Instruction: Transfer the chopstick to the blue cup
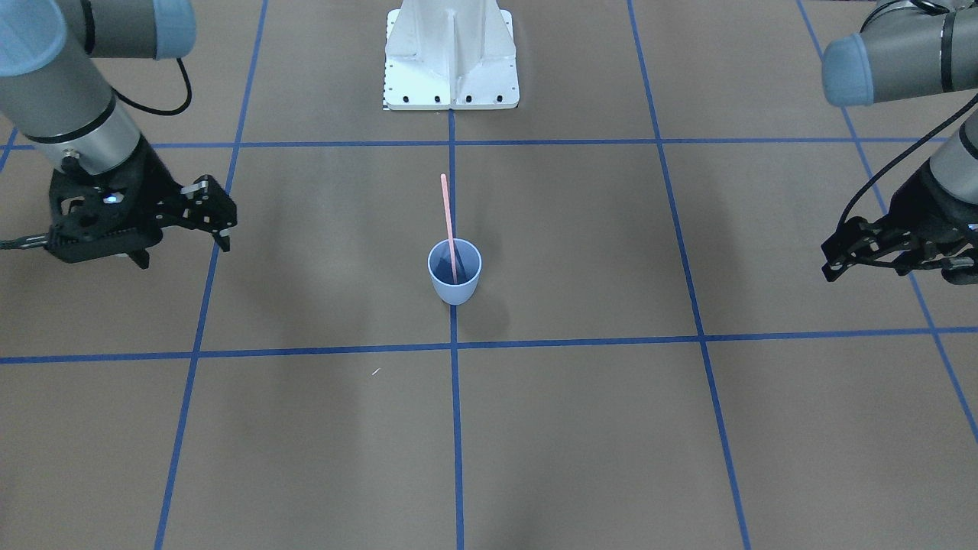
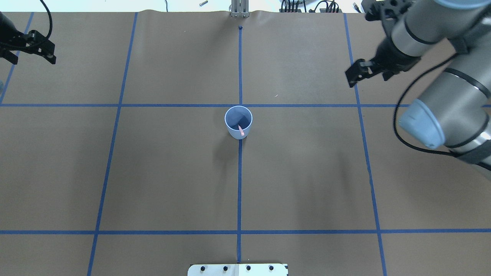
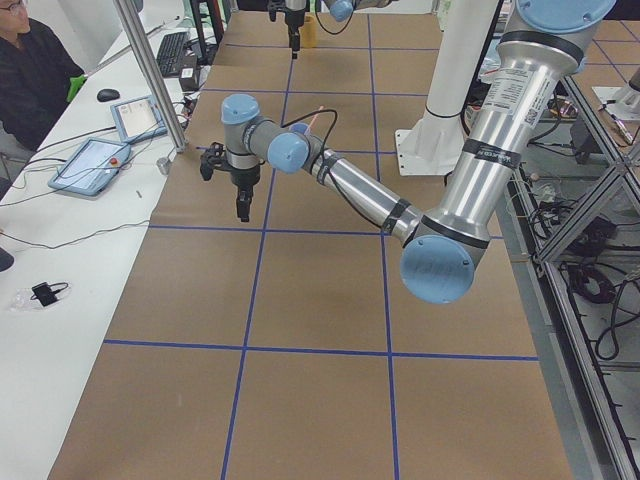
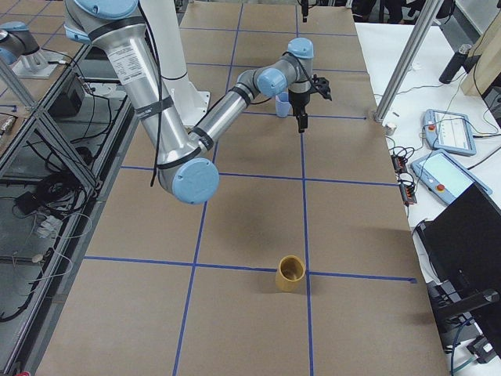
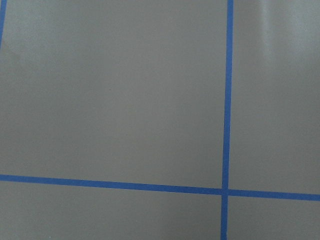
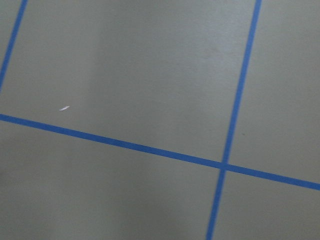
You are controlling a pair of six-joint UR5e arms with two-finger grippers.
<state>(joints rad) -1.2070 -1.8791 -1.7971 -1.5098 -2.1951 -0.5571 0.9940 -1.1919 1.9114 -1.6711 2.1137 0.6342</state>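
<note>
The blue cup [image 1: 454, 289] stands upright at the table's centre on a blue tape line. It also shows in the overhead view [image 2: 232, 115]. A pale pink chopstick [image 1: 447, 218] stands in the cup and leans toward the robot's base; its top end shows in the overhead view [image 2: 241, 131]. My right gripper [image 1: 183, 253] hangs open and empty well off to the cup's side, and shows in the overhead view [image 2: 367, 80]. My left gripper [image 1: 894, 276] is open and empty at the opposite side, and shows in the overhead view [image 2: 33, 60]. Both wrist views show only bare table and tape.
The white robot base [image 1: 451, 57] stands behind the cup. A tan cup [image 4: 292, 274] stands on the table at the end on my right. An operator [image 3: 30, 70] sits by a side table with tablets [image 3: 95, 160]. Blue tape lines grid the brown table.
</note>
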